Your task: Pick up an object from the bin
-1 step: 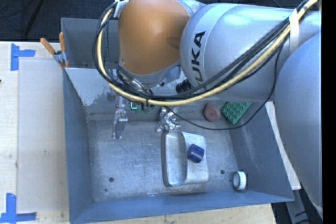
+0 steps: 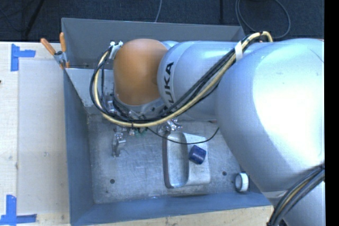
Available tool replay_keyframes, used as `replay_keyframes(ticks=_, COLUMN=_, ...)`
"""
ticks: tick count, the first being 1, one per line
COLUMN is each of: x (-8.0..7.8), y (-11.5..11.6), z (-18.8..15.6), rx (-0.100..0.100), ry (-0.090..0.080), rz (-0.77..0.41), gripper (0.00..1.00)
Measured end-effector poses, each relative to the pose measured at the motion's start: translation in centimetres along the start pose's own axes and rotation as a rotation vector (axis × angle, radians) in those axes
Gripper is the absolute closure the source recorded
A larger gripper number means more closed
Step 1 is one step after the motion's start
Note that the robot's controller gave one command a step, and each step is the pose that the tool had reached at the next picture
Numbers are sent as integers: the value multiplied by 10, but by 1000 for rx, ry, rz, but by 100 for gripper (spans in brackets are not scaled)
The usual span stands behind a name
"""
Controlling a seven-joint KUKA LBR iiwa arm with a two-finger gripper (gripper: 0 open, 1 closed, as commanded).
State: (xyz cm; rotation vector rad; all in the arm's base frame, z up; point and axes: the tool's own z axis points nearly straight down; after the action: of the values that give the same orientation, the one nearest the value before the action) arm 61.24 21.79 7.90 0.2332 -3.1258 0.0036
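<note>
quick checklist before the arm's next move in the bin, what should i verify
1. Nothing held in the tool: cannot tell; the orange wrist cover hides most of it.
2. A thing under the tool: not ok; the part seen hangs over bare bin floor.
3. Way to the blue cylinder: ok; it lies uncovered on the silver tray, to the tool's right in the view.
4. Way to the white ring: cannot tell; it sits at the near right corner, close beside the arm's body.
5. Gap between the cable loop and the left wall: cannot tell; they show only a little apart in this view.
</note>
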Motion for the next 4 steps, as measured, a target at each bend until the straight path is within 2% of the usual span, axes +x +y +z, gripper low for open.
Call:
replay_keyframes(ticks=1, x=1, y=-60, z=-17, rx=1, ry=-7, rz=-157, gripper=0)
replay_keyframes(ticks=2, x=2, y=-57, z=-64, rx=-1, ry=-13, rz=-284, gripper=0)
replay_keyframes(ticks=3, x=14, y=-120, z=1, rx=1, ry=0, rz=-350, gripper=0)
replay_keyframes(ticks=4, x=18, y=-188, z=-34, rx=2, ry=-12, rz=-291, gripper=0)
